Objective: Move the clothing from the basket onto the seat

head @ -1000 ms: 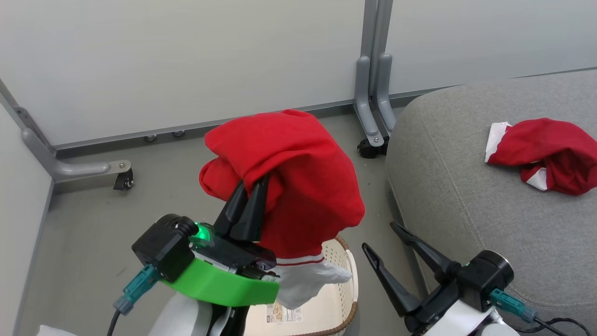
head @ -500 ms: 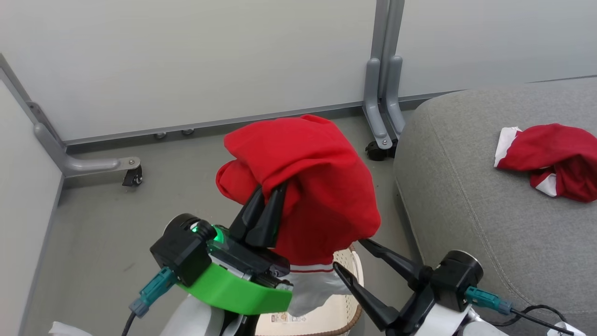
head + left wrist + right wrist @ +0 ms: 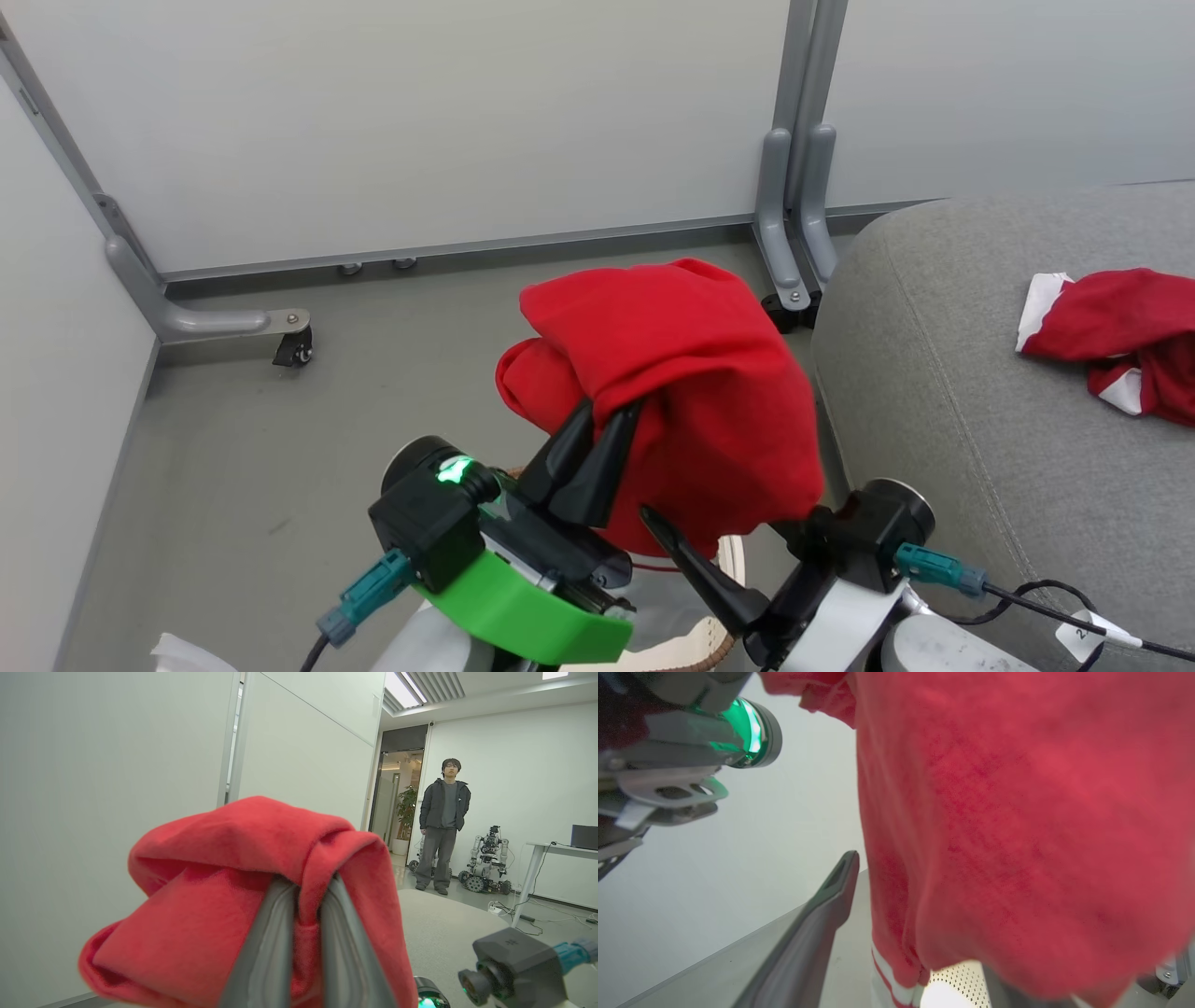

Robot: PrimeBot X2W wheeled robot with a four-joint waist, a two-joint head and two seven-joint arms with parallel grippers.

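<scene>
You're mid-carry: the left gripper (image 3: 611, 413), jaws clamped on one red garment (image 3: 691, 373), holds it above the basket (image 3: 959, 977), just off the left edge of the seat (image 3: 980, 439), while the right gripper (image 3: 724, 532) has its jaws wide, gripping nothing; next, close the right gripper on the garment's lower part and release the left.

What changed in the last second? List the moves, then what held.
The right gripper swung in from beside the seat toward the left gripper. Its open fingers now reach the bottom of the hanging red garment. The left gripper carried that garment slightly toward the seat. The view itself shifted too. Unchanged: left gripper shut on the garment, right open, other red garment on the seat, basket below.
</scene>
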